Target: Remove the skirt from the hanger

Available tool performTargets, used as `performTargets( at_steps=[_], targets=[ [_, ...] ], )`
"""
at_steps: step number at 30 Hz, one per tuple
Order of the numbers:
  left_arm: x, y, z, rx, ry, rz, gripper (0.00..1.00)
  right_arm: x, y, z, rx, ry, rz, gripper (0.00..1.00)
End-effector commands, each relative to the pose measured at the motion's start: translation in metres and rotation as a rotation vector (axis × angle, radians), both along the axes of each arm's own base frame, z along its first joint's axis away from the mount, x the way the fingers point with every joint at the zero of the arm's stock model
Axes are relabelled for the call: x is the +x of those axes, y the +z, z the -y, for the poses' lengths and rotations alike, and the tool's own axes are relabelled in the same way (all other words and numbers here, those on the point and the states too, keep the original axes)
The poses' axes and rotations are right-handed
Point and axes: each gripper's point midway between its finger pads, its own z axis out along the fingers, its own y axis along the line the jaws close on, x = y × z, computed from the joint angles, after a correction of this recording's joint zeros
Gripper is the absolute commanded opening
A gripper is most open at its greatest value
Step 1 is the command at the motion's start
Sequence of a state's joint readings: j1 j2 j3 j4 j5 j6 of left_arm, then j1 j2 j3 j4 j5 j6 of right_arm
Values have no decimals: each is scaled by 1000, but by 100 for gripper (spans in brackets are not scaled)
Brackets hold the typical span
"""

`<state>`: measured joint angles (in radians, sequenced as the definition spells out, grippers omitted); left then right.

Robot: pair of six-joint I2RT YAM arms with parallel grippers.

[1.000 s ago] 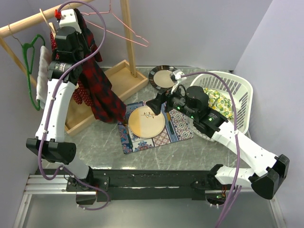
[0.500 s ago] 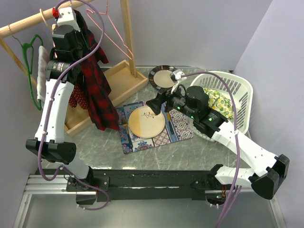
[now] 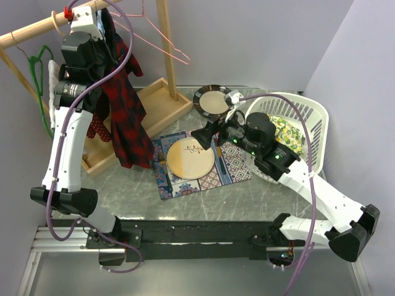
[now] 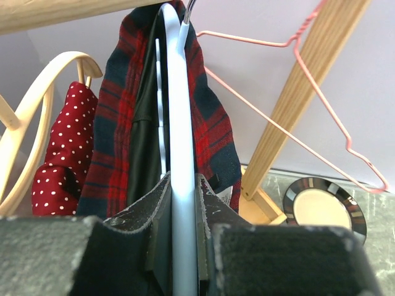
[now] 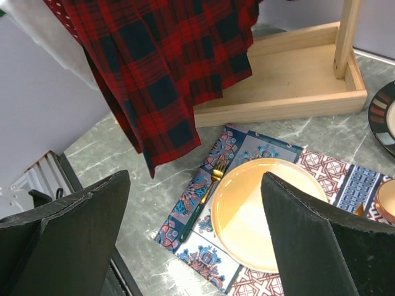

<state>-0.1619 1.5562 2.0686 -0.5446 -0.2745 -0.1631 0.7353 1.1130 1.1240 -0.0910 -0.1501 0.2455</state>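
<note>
From above, the left gripper (image 3: 89,21) is up at the wooden rail (image 3: 31,32) in the far left corner. The plaid skirt (image 3: 123,105) hangs below it, over the rack's wooden base (image 3: 157,102). A spotted red garment (image 3: 99,127) hangs just beside the skirt, with a green hanger (image 3: 40,74) further left and a bare pink hanger (image 3: 157,37) to the right. The right gripper (image 3: 207,134) hovers over the mat (image 3: 231,163) near the yellow plate (image 3: 190,159). A dark plate (image 3: 213,100) and a white basket (image 3: 308,117) lie beyond.

At the left wrist, the fingers (image 4: 157,203) are pressed onto the pale hanger (image 4: 179,123), which hangs from the rail (image 4: 62,12). The skirt (image 4: 123,123) drapes over that hanger on both sides. The spotted garment (image 4: 62,154) sits on a cream hanger (image 4: 37,111).

At the right wrist, the fingers (image 5: 68,228) are spread wide and hold nothing. Between them lie the yellow plate (image 5: 265,209) and a fork (image 5: 200,203) on the mat (image 5: 185,246). The skirt's hem (image 5: 160,55) hangs above the table.
</note>
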Motion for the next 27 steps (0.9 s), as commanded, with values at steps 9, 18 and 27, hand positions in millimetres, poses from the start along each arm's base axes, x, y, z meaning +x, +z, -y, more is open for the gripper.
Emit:
performTargets(
  at_steps=[9,18,27],
  targets=[
    [-61,87,-9,-39,4,242,1,-21,41,3,115,45,45,94],
    [-91,84,-2,-136,-52,211,1,-34,53,-5,145,103,36,98],
    [-123,92,6,-234,-112,244,1,-57,90,-45,250,120,20,100]
  ],
)
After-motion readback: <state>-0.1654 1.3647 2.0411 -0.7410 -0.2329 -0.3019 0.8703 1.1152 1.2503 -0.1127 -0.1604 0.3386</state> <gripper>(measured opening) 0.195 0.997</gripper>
